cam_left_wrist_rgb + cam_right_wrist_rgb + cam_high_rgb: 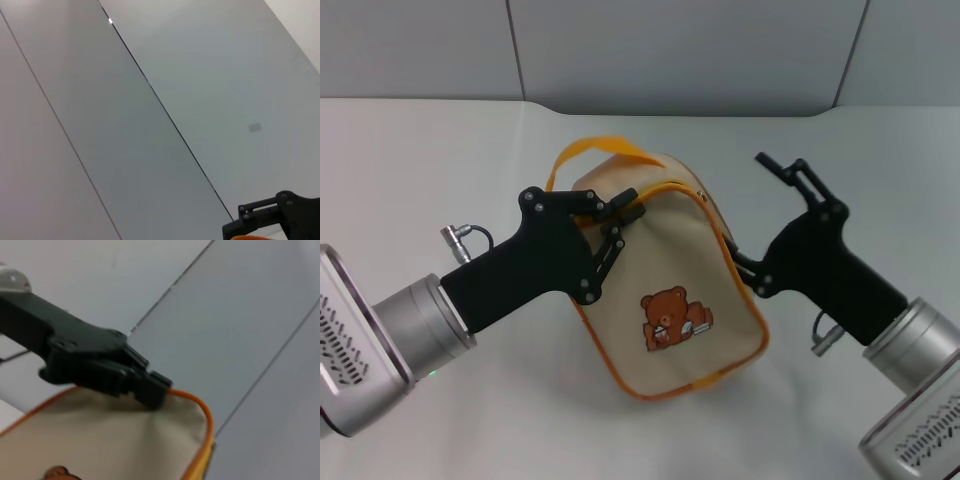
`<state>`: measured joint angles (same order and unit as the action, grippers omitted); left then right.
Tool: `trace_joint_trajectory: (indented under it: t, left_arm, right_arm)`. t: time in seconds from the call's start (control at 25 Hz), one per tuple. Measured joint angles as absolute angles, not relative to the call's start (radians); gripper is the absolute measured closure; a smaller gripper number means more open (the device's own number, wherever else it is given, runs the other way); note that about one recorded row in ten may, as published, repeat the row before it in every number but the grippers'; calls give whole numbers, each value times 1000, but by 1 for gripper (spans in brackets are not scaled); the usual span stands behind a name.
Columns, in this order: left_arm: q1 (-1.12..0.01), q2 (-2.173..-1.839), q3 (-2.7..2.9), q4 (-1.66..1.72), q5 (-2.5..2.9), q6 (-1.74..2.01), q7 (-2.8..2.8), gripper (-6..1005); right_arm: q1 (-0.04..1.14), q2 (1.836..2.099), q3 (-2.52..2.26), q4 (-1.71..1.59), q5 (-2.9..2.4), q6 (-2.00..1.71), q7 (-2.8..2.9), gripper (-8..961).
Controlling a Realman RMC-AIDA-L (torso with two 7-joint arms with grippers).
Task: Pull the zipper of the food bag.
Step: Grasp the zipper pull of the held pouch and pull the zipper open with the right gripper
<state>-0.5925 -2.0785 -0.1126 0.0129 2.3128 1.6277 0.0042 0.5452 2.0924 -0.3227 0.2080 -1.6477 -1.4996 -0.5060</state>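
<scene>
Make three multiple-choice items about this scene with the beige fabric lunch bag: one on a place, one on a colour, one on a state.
1. Where is the left gripper?
A. at the upper corner of the beige fabric lunch bag
B. parked on the white table
C. above the right gripper

2. What colour is the bag's strap handle?
A. brown
B. orange
C. silver

3. How is the right gripper?
A. shut on the handle
B. open beside the bag
C. shut on the bear print

Answers: 1 A, its fingers pinch that corner. 2 B, orange like the piping. 3 B, its fingers stand apart, holding nothing.

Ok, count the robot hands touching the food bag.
2. The left hand pinches the food bag at its top; the right hand presses its right side.
</scene>
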Motion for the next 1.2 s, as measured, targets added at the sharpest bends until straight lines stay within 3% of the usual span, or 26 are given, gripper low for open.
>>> trace_joint_trajectory:
  t: [0.92, 1.12, 1.2]
  left_arm:
    - [-591, -2078, -115, 0, 2314, 1622, -6, 942]
    - [-591, -2077, -112, 0, 2314, 1622, -6, 942]
    - [-591, -2077, -112, 0, 2314, 1621, -6, 942]
  right_arm:
    - [568, 2092, -289, 264, -1670, -1504, -510, 214]
    - [561, 2092, -288, 268, -1670, -1507, -511, 449]
    - [559, 2092, -291, 274, -1671, -1514, -511, 476]
